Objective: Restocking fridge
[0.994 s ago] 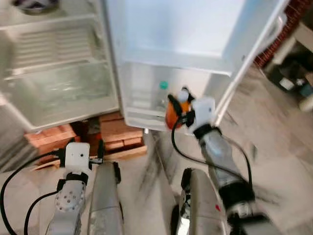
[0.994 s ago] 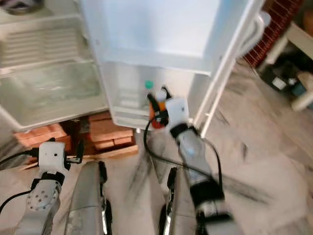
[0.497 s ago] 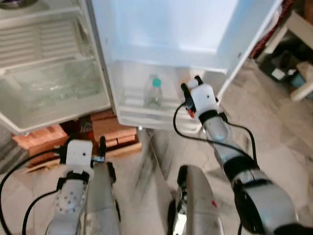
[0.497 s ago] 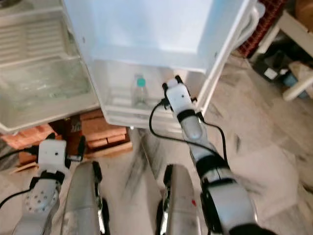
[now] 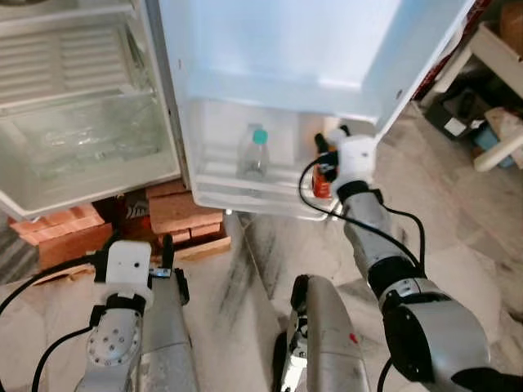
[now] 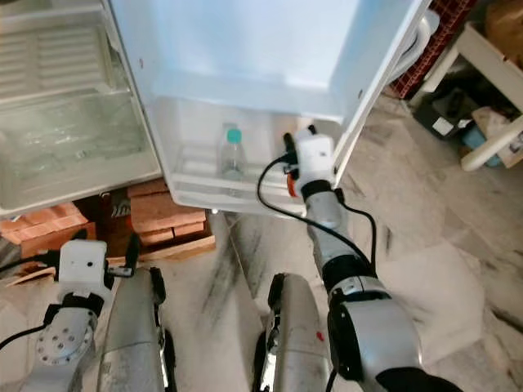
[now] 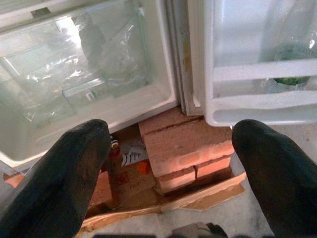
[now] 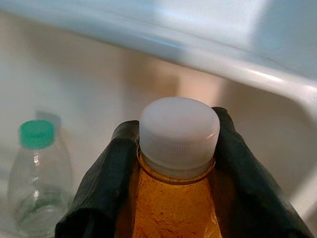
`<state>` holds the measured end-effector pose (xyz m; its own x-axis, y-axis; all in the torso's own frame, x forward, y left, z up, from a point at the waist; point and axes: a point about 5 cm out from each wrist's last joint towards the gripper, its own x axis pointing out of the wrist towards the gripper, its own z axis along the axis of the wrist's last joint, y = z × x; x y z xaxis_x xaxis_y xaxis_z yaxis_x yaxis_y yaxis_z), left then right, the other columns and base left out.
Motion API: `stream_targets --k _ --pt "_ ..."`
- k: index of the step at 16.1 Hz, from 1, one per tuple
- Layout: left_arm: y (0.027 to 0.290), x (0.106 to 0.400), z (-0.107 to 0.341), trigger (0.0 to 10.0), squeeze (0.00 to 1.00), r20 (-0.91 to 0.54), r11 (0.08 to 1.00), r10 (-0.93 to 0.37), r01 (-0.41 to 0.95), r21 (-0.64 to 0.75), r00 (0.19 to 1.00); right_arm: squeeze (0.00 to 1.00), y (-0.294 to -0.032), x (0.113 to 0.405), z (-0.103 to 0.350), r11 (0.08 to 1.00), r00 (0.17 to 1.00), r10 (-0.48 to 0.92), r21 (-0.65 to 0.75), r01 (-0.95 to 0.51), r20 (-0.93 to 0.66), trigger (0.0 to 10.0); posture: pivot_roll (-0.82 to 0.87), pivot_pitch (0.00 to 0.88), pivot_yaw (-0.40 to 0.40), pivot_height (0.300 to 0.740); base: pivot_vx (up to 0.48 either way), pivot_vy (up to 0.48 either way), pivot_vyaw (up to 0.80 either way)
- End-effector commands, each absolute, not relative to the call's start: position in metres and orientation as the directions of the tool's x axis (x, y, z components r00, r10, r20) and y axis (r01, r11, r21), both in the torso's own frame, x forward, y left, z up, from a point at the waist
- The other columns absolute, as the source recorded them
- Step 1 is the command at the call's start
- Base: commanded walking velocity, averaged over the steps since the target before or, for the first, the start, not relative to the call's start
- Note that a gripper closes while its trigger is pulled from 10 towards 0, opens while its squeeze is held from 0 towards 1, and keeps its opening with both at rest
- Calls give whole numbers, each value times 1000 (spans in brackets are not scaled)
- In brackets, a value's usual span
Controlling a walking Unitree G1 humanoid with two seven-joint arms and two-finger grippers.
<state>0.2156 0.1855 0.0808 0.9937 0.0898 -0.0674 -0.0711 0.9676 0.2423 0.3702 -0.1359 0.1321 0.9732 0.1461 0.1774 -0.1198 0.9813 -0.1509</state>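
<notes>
Juice bottle (image 8: 174, 198), amber with a white ribbed cap, sits clamped between the two black fingers (image 8: 99, 188) of my right gripper (image 5: 328, 155), held upright by its neck. My right arm reaches forward into the lowest shelf of the open fridge door (image 5: 245, 192), and the bottle's orange body shows just beside the white wrist housing, at the right-hand end of that shelf. I cannot tell whether its base is resting on the shelf floor. Further left on the same shelf stands a clear water bottle (image 5: 256, 153) with a green cap, upright and apart from the one I hold.

My left gripper (image 7: 168, 163) hangs low in front of me with its jaws wide apart, holding nothing. Beyond its fingers (image 7: 59, 173) I see the fridge's transparent crisper drawer (image 7: 84, 74) and, under the cabinet, a stack of red bricks (image 7: 185, 153) on a wooden board, which rests on the marbled floor (image 5: 245, 278).
</notes>
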Motion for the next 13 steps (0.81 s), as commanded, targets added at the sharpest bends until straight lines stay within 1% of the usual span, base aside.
stream_targets --k 1,4,5,6,7,9,12,13 --pt "183 215 80 10000 0 -73 967 94 -73 244 993 0 -140 351 79 983 987 146 -98 -153 -72 10000 223 240 -122 533 0 0 0" --pt "181 218 78 10000 0 -73 968 98 -78 238 993 0 -142 350 71 986 977 158 -39 -165 -143 10000 222 225 -135 533 0 0 0" --pt "180 219 78 10000 0 -72 968 101 -81 236 992 0 -141 348 68 982 967 187 -1 -190 -172 10000 216 217 -138 533 0 0 0" --pt "180 221 77 10000 0 -72 968 102 -82 235 992 0 -137 347 67 975 960 224 30 -222 -167 10000 213 211 -138 533 0 0 0" --pt "180 223 77 10000 0 -69 969 103 -85 233 992 0 -135 347 69 970 959 243 30 -241 -143 10000 207 203 -137 533 0 0 0" --pt "179 227 79 10000 0 -59 969 100 -84 232 993 0 -127 353 91 960 960 281 4 -281 5 10000 207 200 -134 533 0 0 0" --pt "179 227 79 10000 0 -59 969 100 -84 232 993 0 -127 353 91 960 960 281 4 -281 5 10000 207 200 -134 533 0 0 0" --pt "179 228 80 10000 0 -58 969 99 -84 232 993 0 -125 354 96 956 956 293 0 -293 31 10000 204 201 -131 533 0 0 0"
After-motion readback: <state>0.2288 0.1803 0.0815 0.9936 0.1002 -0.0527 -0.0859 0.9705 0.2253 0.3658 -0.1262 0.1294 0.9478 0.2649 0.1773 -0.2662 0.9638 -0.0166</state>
